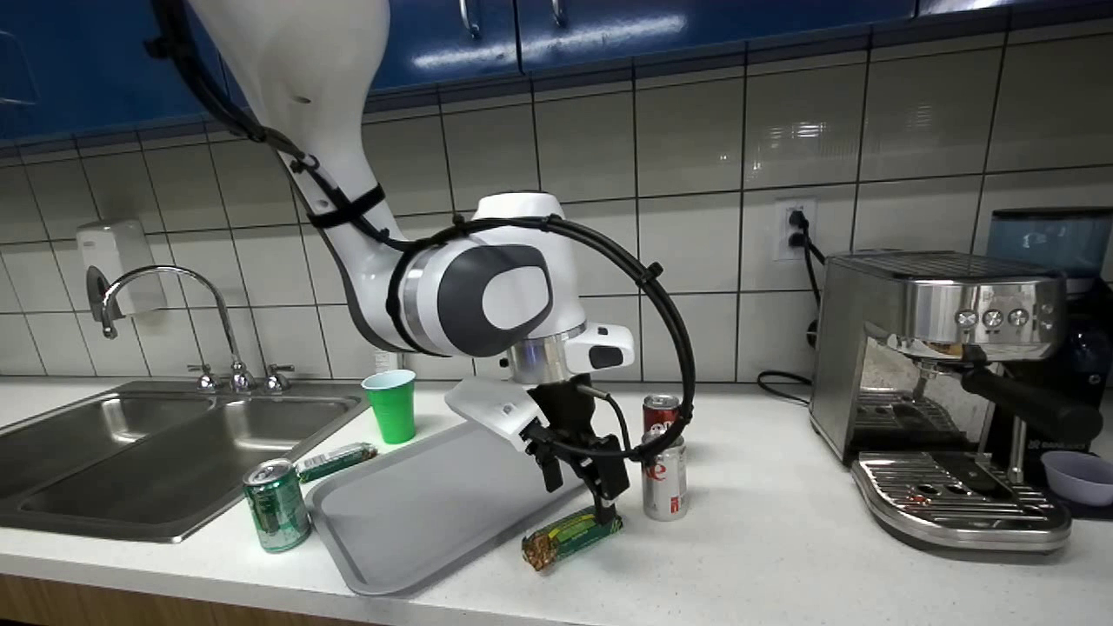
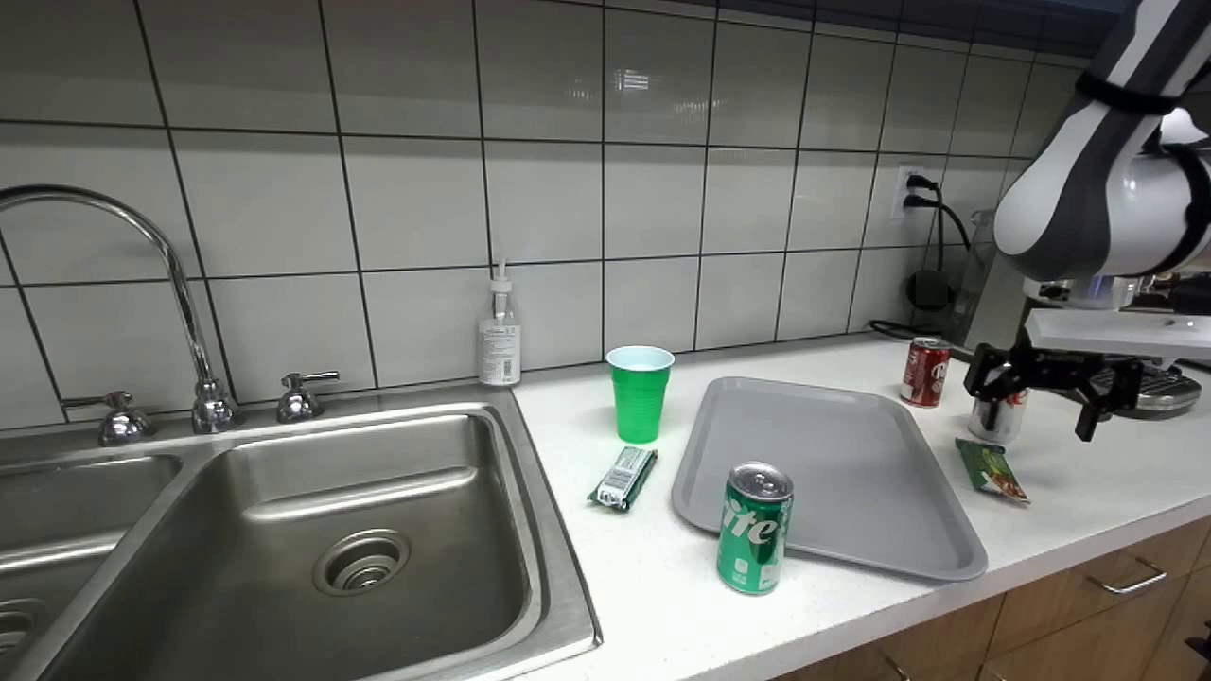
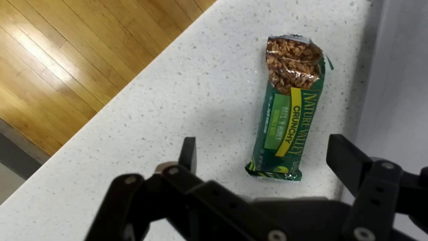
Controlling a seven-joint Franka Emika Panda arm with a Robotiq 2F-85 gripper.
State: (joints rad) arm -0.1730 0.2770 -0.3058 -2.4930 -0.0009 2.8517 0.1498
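Note:
My gripper (image 1: 577,494) is open and empty above a green granola bar (image 1: 563,541) on the white counter. In the wrist view the fingers (image 3: 265,150) stand apart on either side of the bar's lower end (image 3: 289,117), not touching it. The bar also lies below the gripper (image 2: 1033,411) in an exterior view (image 2: 990,468). A grey tray (image 1: 426,513) lies beside the bar; its edge shows in the wrist view (image 3: 398,73). A silver can (image 1: 665,487) stands close to the gripper, with a red can (image 1: 661,409) behind it.
A green can (image 2: 754,530), another granola bar (image 2: 624,478) and a green cup (image 2: 640,402) stand or lie by the tray, near the sink (image 2: 558,539). A soap bottle (image 2: 500,340) stands by the wall. An espresso machine (image 1: 939,382) stands beyond the cans. The counter's front edge is near.

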